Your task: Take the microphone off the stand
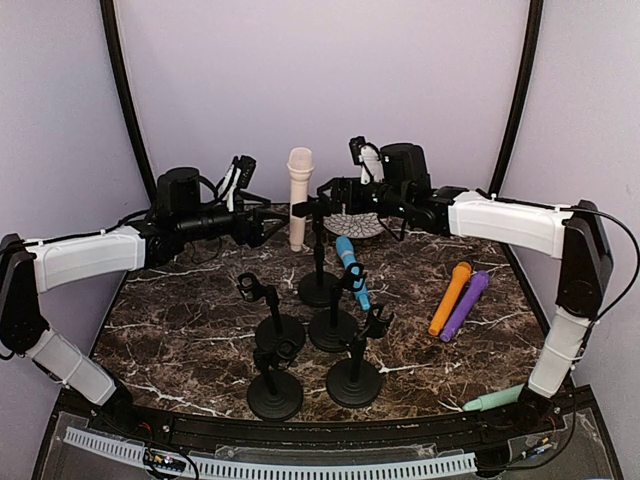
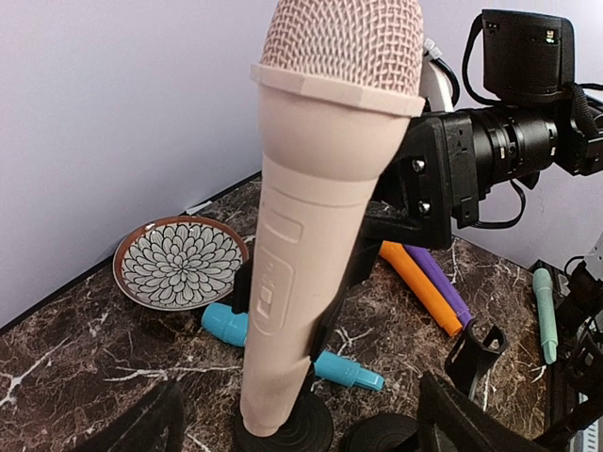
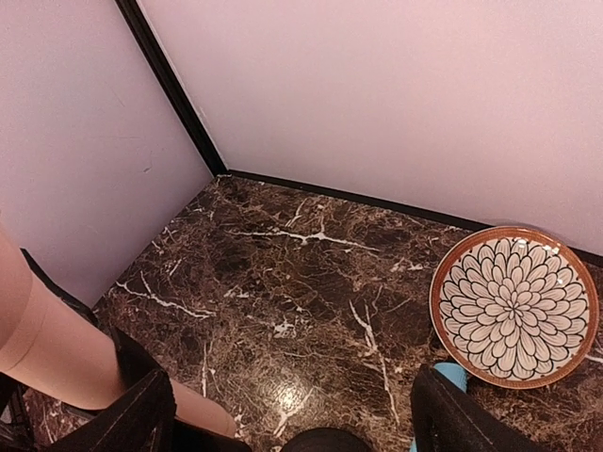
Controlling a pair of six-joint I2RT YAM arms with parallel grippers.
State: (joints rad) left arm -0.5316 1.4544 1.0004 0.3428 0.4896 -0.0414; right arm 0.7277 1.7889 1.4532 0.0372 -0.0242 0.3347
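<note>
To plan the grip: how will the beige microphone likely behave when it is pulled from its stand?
Probably rigid: the beige microphone looks like hard moulded plastic. Its smooth tapered body may slip. Standing tall above a small round stand base, it may topple.

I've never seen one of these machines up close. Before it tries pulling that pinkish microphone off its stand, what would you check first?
1. Pale pink plastic microphone upright in its black metal stand: ok.
2. Left gripper open: ok.
3. Microphone centred between the left gripper's fingers, not yet touched: ok.
4. Right gripper open: ok.
5. Right gripper lined up on the microphone or stand: not ok; its own camera shows the microphone off to one side of its fingers.
6. Room around the nearby blue plastic microphone: cannot tell.
</note>
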